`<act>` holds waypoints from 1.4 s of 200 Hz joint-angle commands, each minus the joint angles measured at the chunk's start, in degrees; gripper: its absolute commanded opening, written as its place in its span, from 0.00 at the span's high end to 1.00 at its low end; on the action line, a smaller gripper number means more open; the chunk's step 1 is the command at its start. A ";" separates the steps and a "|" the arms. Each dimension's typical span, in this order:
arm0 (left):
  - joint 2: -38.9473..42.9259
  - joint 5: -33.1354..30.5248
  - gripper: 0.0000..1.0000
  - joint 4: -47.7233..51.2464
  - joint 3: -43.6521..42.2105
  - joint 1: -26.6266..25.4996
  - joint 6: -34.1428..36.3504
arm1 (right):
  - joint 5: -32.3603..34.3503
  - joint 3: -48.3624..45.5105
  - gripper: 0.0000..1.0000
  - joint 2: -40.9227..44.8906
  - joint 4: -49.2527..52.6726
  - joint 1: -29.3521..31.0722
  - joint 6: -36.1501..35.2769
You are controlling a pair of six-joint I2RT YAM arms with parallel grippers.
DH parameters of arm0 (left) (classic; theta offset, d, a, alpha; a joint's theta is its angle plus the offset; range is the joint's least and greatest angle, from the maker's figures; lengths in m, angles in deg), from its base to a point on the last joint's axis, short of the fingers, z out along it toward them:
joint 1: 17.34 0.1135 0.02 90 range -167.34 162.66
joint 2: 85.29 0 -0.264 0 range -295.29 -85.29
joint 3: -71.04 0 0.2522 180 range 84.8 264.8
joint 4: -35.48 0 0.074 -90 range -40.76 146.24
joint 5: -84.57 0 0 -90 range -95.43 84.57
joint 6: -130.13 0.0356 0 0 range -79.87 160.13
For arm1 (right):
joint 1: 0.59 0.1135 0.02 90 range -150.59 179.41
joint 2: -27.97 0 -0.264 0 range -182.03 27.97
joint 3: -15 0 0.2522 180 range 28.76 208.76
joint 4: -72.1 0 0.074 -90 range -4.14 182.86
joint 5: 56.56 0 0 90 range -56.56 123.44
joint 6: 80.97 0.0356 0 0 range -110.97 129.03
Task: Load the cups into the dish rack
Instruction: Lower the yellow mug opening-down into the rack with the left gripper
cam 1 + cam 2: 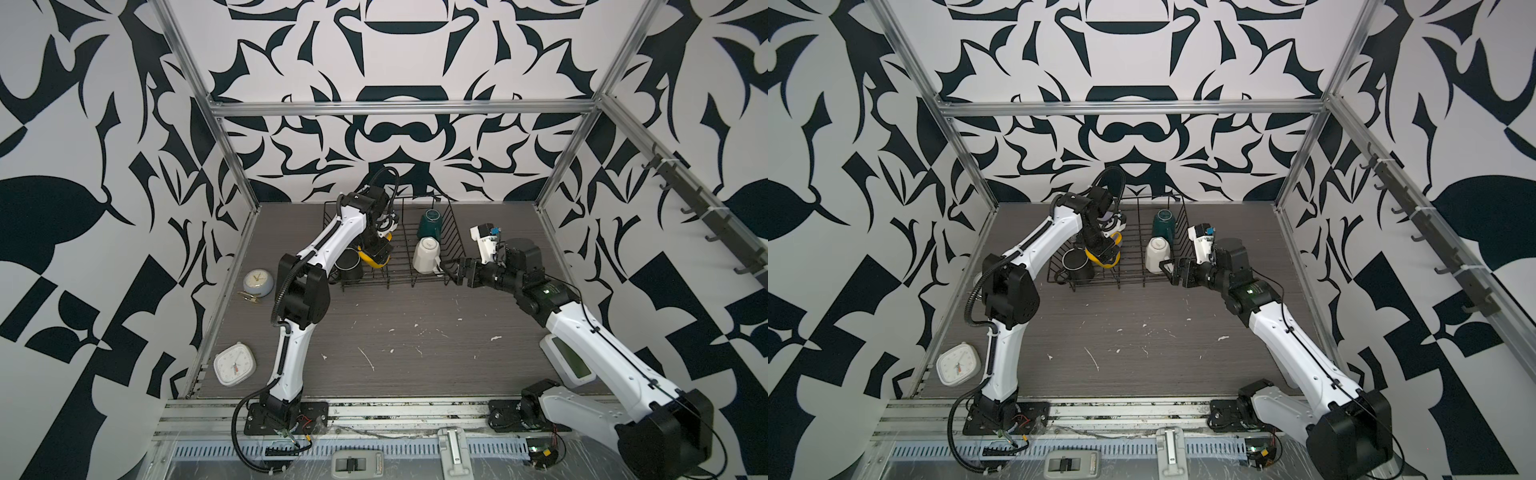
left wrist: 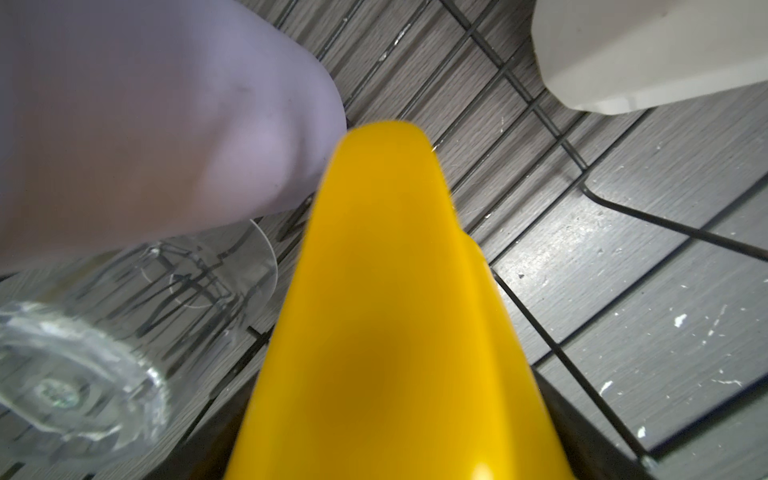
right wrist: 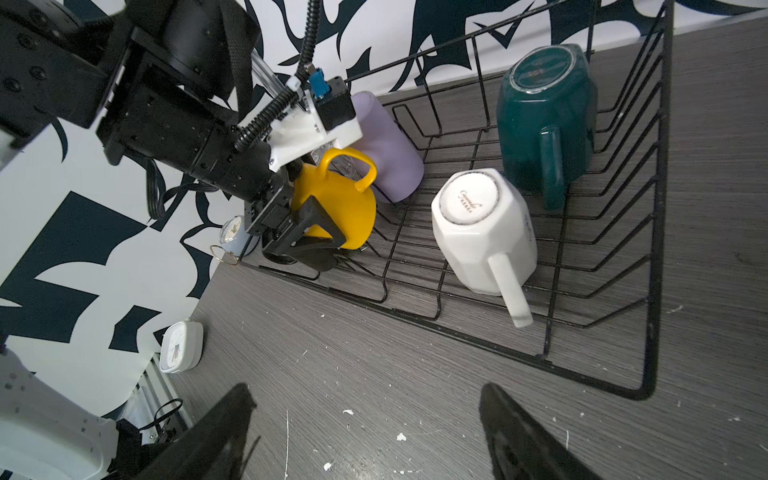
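Note:
The black wire dish rack (image 1: 376,286) (image 1: 1121,283) (image 3: 648,291) stands at the back of the table. In it lie a cream mug (image 1: 426,253) (image 1: 1158,251) (image 3: 482,237), a dark-green mug (image 1: 432,222) (image 3: 544,120), a black mug (image 1: 349,266) (image 1: 1075,266), a lilac tumbler (image 3: 382,145) (image 2: 145,124) and a clear tumbler (image 2: 104,332) upside down. My left gripper (image 1: 378,252) (image 3: 309,232) is shut on the tilted yellow mug (image 1: 372,259) (image 3: 336,208) (image 2: 395,311), low over the rack's left part. My right gripper (image 1: 451,270) (image 3: 365,395) hangs open and empty over the table by the rack's front right corner.
A round clock (image 1: 257,282) and a square clock (image 1: 234,363) (image 3: 181,347) stand along the left wall. A white device with a green screen (image 1: 569,359) lies under the right arm. Patterned walls and an aluminium frame close in the table.

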 commanded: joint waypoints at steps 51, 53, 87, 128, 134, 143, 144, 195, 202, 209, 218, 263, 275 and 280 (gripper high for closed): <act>-4.12 -1.53 0.88 3.43 4.89 0.15 -0.78 | -0.65 -0.48 0.12 1.02 -2.24 -0.41 0.12; -4.27 -1.52 0.87 3.46 4.91 0.15 -0.85 | -0.65 -0.52 0.12 1.02 -2.24 -0.41 0.13; -5.20 -2.06 0.69 3.00 4.85 0.15 -1.25 | -0.51 -0.68 0.12 1.04 -2.19 -0.39 0.17; -5.59 -2.06 0.50 1.13 3.54 0.12 -1.36 | -0.49 -0.78 0.12 1.02 -2.16 -0.50 0.33; -5.63 -1.96 0.48 0.95 3.43 0.15 -1.38 | -0.48 -0.79 0.12 1.00 -2.22 -0.46 0.29; -5.81 -1.96 0.46 0.85 3.24 0.15 -1.43 | -0.49 -0.72 0.12 0.98 -2.22 -0.48 0.26; -5.86 -1.96 0.46 0.80 3.24 0.15 -1.43 | -0.57 -0.76 0.12 1.00 -2.23 -0.49 0.25; -7.13 -1.94 0.34 0.84 2.93 0.15 -1.43 | -0.65 -0.81 0.13 0.85 -2.22 -0.58 0.25; -7.30 -1.96 0.32 0.90 2.88 0.15 -1.43 | -0.74 -0.79 0.13 0.85 -2.21 -0.58 0.28; -7.46 -1.81 0.32 0.99 2.90 0.15 -1.43 | -0.73 -0.73 0.13 0.85 -2.22 -0.58 0.27; -7.62 -1.70 0.32 0.94 2.81 0.15 -1.54 | -0.66 -0.84 0.13 0.85 -2.17 -0.54 0.32; -7.44 -1.35 0.22 0.48 2.45 0.15 -1.61 | -0.64 -0.86 0.13 0.95 -2.23 -0.59 0.33; -7.49 -1.28 0.22 0.59 2.54 0.15 -1.61 | -0.63 -0.81 0.13 0.94 -2.16 -0.63 0.29; -7.44 -1.30 0.22 0.50 2.47 0.14 -1.61 | -0.60 -0.80 0.13 0.94 -2.20 -0.56 0.28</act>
